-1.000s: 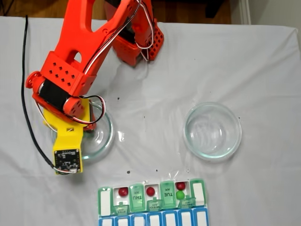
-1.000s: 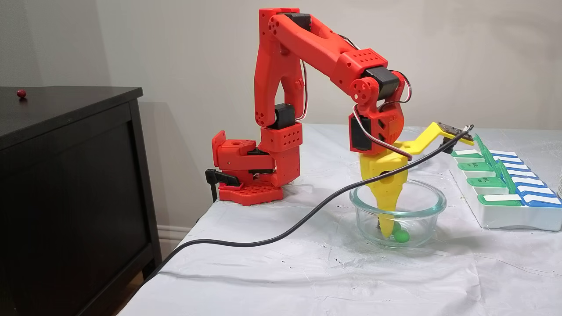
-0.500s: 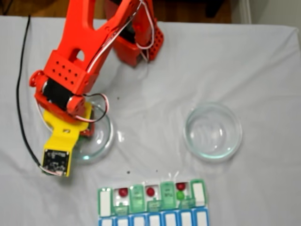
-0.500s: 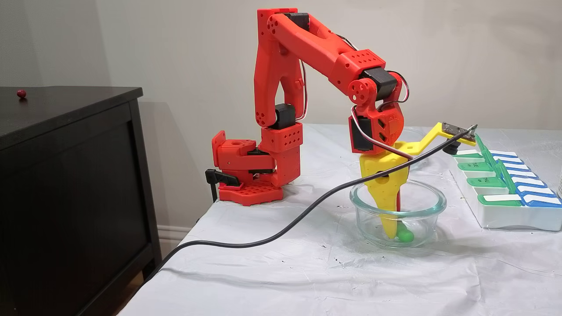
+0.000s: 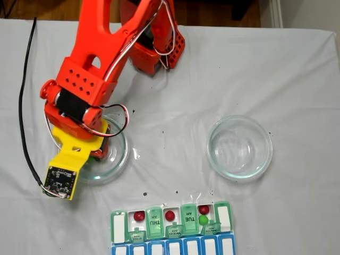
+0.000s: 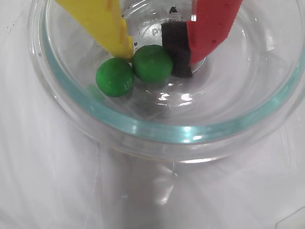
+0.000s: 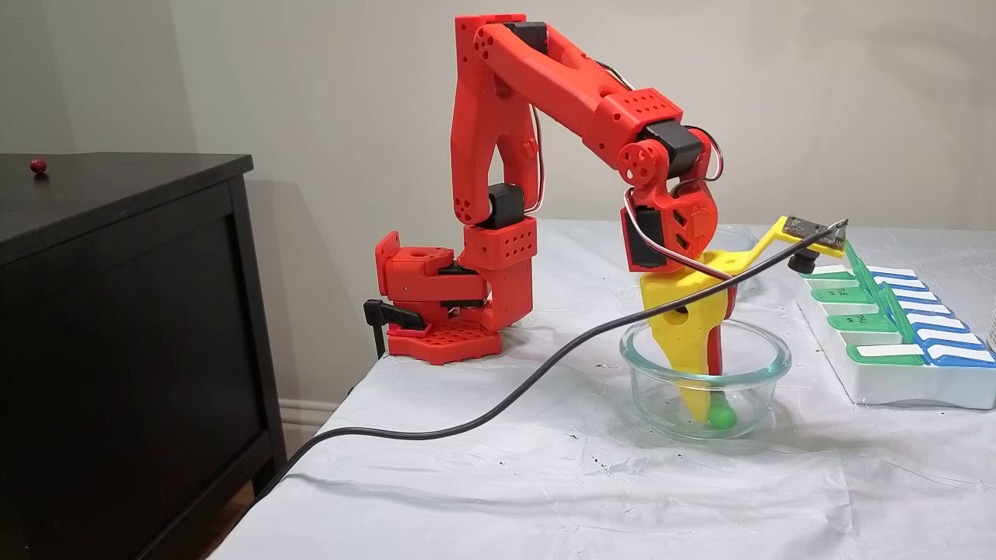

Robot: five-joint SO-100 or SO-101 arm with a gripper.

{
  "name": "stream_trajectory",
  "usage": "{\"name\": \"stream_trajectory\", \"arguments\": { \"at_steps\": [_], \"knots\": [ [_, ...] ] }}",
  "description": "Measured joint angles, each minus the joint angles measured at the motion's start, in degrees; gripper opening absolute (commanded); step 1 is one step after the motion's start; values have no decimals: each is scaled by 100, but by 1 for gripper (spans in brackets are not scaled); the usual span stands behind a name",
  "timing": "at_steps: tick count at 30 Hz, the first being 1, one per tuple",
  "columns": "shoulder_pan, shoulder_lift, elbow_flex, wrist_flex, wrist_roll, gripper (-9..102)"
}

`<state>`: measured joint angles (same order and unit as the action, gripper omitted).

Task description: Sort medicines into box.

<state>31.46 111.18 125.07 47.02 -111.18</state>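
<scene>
Two shiny green balls in a glass bowl

One ball point(image 6: 152, 63) sits between the parted claw point(image 6: 157, 52) tips, touching yellow; the other point(image 6: 114, 77) lies just outside.

Green balls: three; two point(image 6: 114, 77) point(image 6: 152, 63) in left dish point(image 5: 114, 162), one point(image 5: 203, 219) in organizer point(image 5: 171, 244). Red balls in organizer: three point(image 5: 139, 216) point(image 5: 170, 215) point(image 5: 204, 210). Glass dishes: two, second point(image 5: 239, 147) at 3 o'clock.

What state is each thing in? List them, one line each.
Gripper: open, tips down in the left glass dish, straddling one green ball.
Green balls: two, loose in left glass dish.
Right glass dish: empty.
Pill organizer: three compartments open, holding three red balls and one green.
</scene>
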Motion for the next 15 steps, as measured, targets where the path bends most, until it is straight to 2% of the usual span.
{"name": "stream_trajectory", "arguments": {
  "at_steps": [7,12,15],
  "knots": [
    [-132,132,264,-325,193,2],
    [-193,193,396,-404,193,1],
    [-193,237,466,-439,149,7]
  ]
}}
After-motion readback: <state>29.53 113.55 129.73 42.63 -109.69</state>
